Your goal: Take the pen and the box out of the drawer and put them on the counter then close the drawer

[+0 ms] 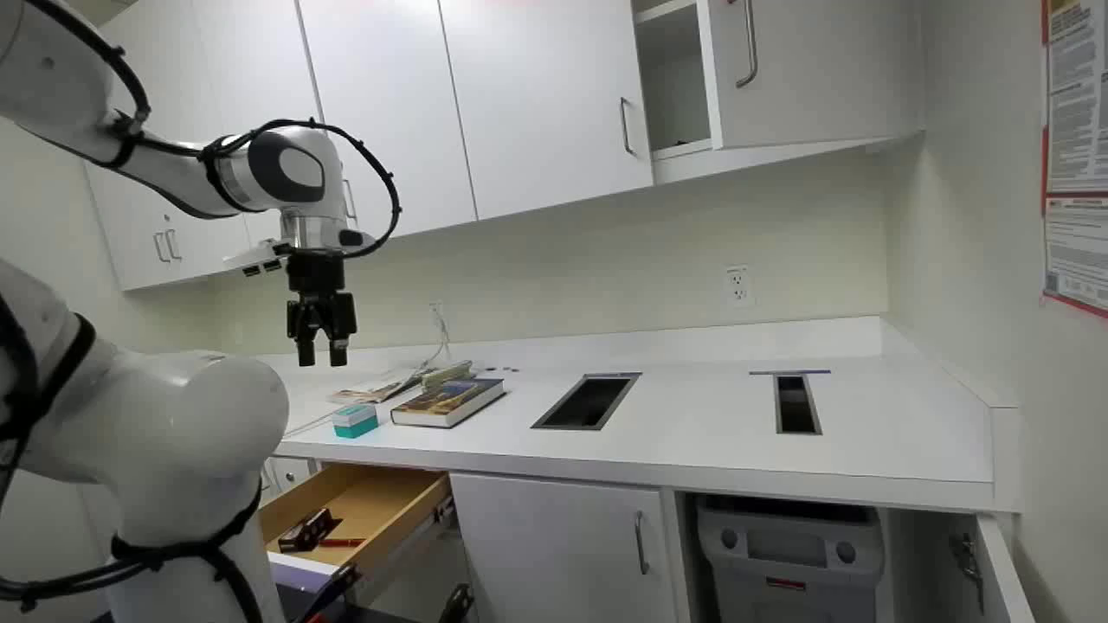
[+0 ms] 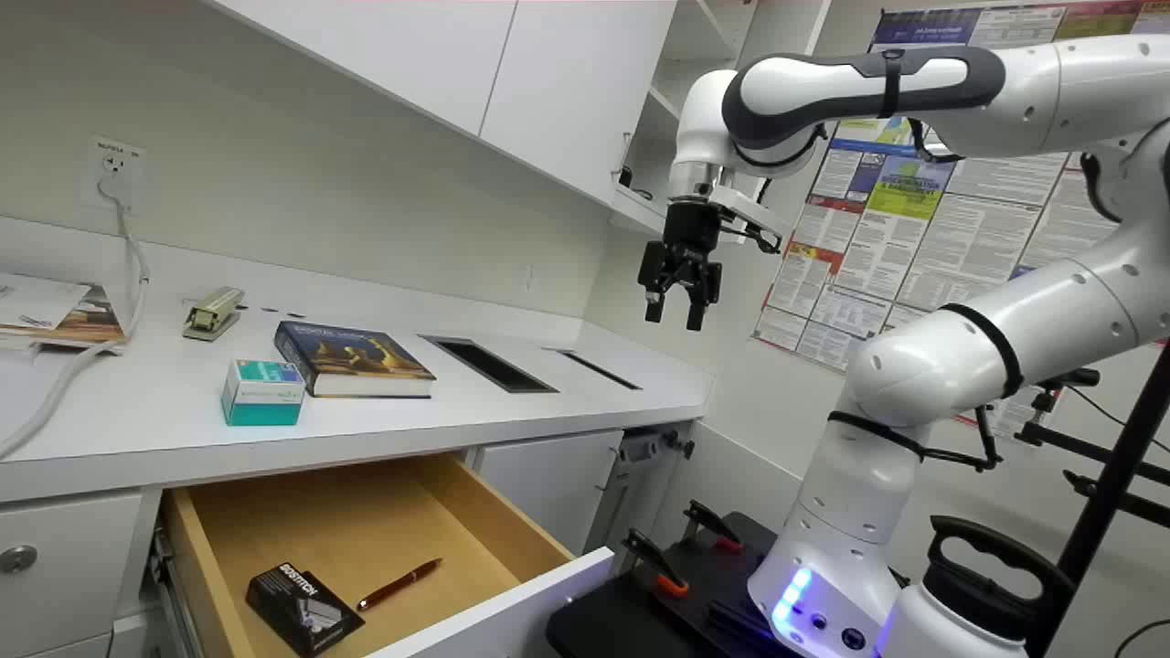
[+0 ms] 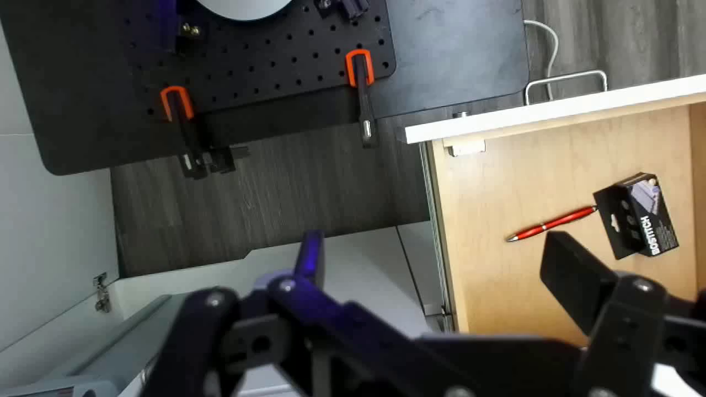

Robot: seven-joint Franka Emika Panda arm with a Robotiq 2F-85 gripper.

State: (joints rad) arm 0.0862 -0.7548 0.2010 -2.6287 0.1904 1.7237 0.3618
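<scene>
The drawer (image 2: pixel 366 512) is pulled out, its wooden inside showing in all views. In it lie a red pen (image 3: pixel 551 223) and a black Bostitch box (image 3: pixel 640 218); the pen's rear end meets or nearly meets the box's flap. An exterior view shows the same box (image 2: pixel 304 610) near the drawer front, with the pen (image 2: pixel 399 585) to its right. My gripper (image 1: pixel 322 350) hangs fingers down, well above the counter (image 1: pixel 675 441) level, holding nothing. In the wrist view the gripper (image 3: pixel 441 264) is wide open, with the drawer's side wall far below between its fingers.
On the counter stand a teal-and-white carton (image 2: pixel 263 393), a thick book (image 2: pixel 356 361), a stapler (image 2: pixel 213 313) and papers (image 1: pixel 372 391). Two dark cut-outs, a larger one (image 1: pixel 590 401) and a narrow one (image 1: pixel 796 404), break its surface. An upper cupboard door (image 1: pixel 814 69) stands ajar.
</scene>
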